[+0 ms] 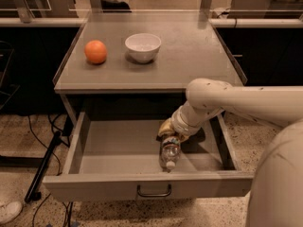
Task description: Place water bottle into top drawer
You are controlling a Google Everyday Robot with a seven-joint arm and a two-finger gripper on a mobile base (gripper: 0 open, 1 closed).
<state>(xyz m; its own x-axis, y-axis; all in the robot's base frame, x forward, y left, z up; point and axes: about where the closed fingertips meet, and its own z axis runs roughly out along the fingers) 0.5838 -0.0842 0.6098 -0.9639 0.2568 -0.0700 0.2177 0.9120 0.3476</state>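
The water bottle (170,153) is a small clear plastic bottle with a white cap. It lies inside the open top drawer (118,148), right of the middle, with its cap pointing at the drawer's front panel. My gripper (168,130) reaches down into the drawer from the right and sits right at the bottle's base end, touching it. My white arm (222,100) comes in over the drawer's right side. The drawer's dark handle (154,192) shows at the centre of its front panel.
On the grey tabletop (189,56) above the drawer stand an orange (96,51) at the left and a white bowl (143,47) near the middle. A dark pole (42,174) leans by the drawer's left side. Cables lie on the speckled floor.
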